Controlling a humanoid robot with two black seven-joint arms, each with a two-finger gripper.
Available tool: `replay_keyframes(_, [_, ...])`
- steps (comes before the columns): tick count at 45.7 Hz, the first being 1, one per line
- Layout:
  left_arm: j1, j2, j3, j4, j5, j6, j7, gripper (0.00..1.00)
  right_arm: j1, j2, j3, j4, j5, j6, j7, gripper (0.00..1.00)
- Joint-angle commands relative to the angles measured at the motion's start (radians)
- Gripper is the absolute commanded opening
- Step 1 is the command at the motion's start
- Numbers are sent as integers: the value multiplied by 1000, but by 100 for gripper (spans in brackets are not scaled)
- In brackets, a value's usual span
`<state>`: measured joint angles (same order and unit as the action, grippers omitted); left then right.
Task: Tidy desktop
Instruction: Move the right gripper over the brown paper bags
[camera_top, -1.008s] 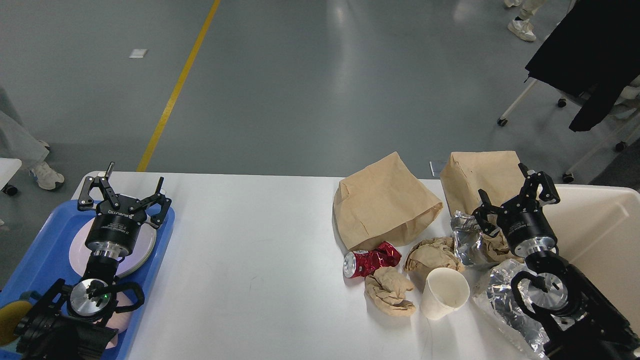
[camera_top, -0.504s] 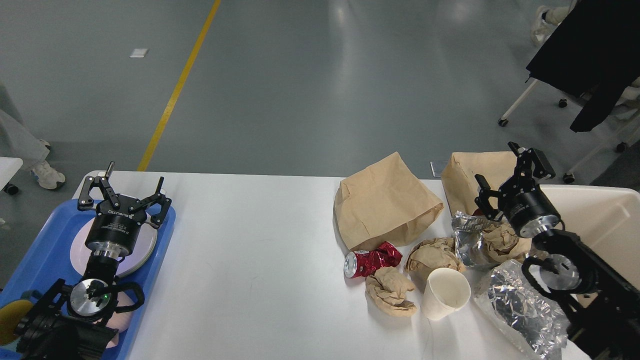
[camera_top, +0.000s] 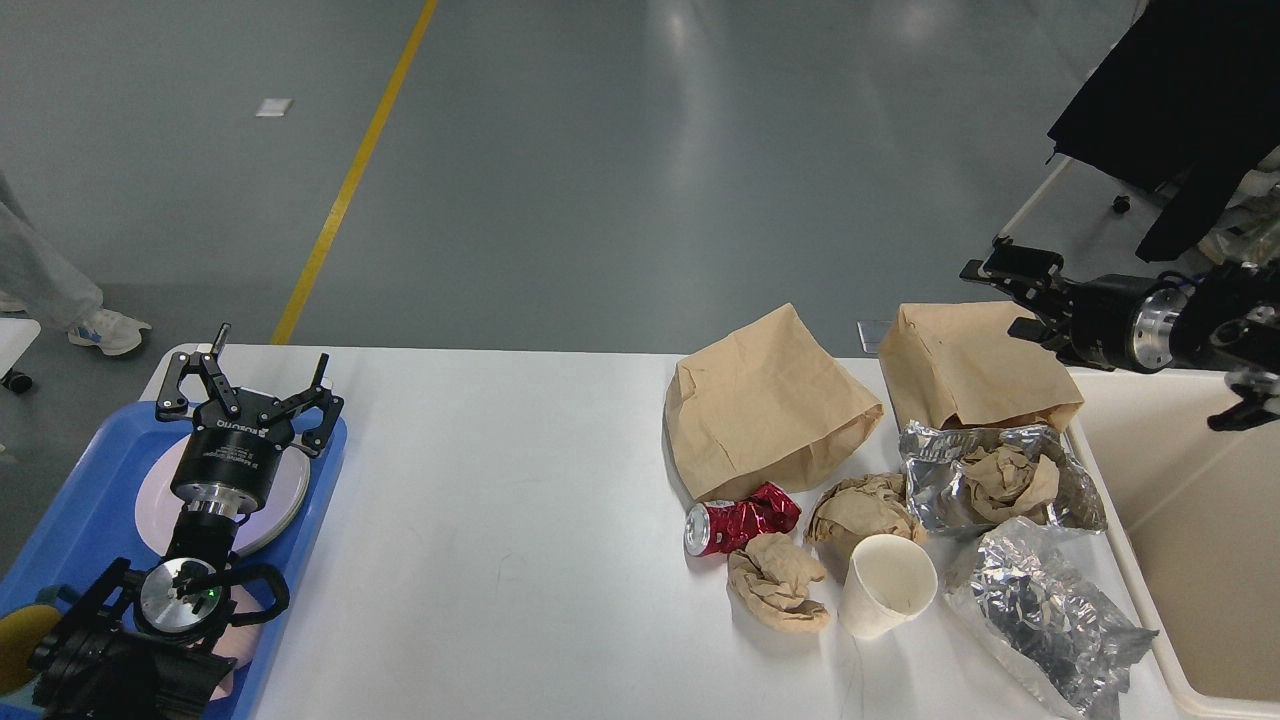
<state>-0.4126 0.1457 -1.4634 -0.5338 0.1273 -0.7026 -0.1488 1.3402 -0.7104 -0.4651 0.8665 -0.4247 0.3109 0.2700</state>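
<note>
White glossy desktop (camera_top: 500, 480), litter-strewn right side

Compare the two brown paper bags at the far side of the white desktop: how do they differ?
The left brown paper bag looks larger and stands free near the table's middle; the right brown paper bag looks smaller and sits beside the cream plastic bin. The left one peaks like a tent; the right one is boxier, with crinkled silver foil at its base. Both are creased, tan and lie on the desktop.
</note>
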Motion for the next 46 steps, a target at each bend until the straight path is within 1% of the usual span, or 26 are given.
replay_keyframes(1, [0, 0, 0, 0, 0, 0, 0, 97, 218, 63, -341, 8, 43, 218, 0, 100])
replay_keyframes(4, [0, 0, 0, 0, -1, 0, 0, 97, 348, 124, -492, 9, 47, 376, -2, 100])
replay_keyframes(6, [0, 0, 0, 0, 0, 0, 0, 97, 417, 185, -570, 15, 49, 446, -2, 100])
replay_keyframes(8, [0, 0, 0, 0, 0, 0, 0, 97, 476, 241, -625, 25, 49, 493, -6, 100])
replay_keyframes(13, [0, 0, 0, 0, 0, 0, 0, 97, 602, 365, -742, 120, 47, 540, -28, 100])
replay_keyframes(17, [0, 2, 0, 0, 0, 0, 0, 97, 753, 417, -814, 280, 49, 565, -63, 100])
replay_keyframes(23, [0, 2, 0, 0, -1, 0, 0, 97, 959, 431, -849, 549, 49, 565, -132, 100])
replay_keyframes(24, [0, 0, 0, 0, 0, 0, -2, 97, 1017, 431, -853, 621, 49, 556, -168, 100])
replay_keyframes(26, [0, 2, 0, 0, -1, 2, 0, 97, 1066, 436, -853, 673, 50, 554, -202, 96])
replay_keyframes(28, [0, 0, 0, 0, -1, 0, 0, 97, 1109, 436, -851, 729, 52, 548, -227, 93])
replay_keyframes(31, [0, 2, 0, 0, -1, 0, 0, 97, 1152, 410, -827, 796, 55, 545, -258, 92])
replay_keyframes(35, [0, 0, 0, 0, 0, -1, 0, 97, 1162, 362, -787, 809, 57, 524, -264, 93])
replay_keyframes(43, [0, 0, 0, 0, 0, -1, 2, 97, 1160, 362, -787, 813, 82, 424, -264, 93])
replay_keyframes(46, [0, 0, 0, 0, 0, -1, 2, 97, 1160, 364, -787, 813, 112, 370, -264, 93])
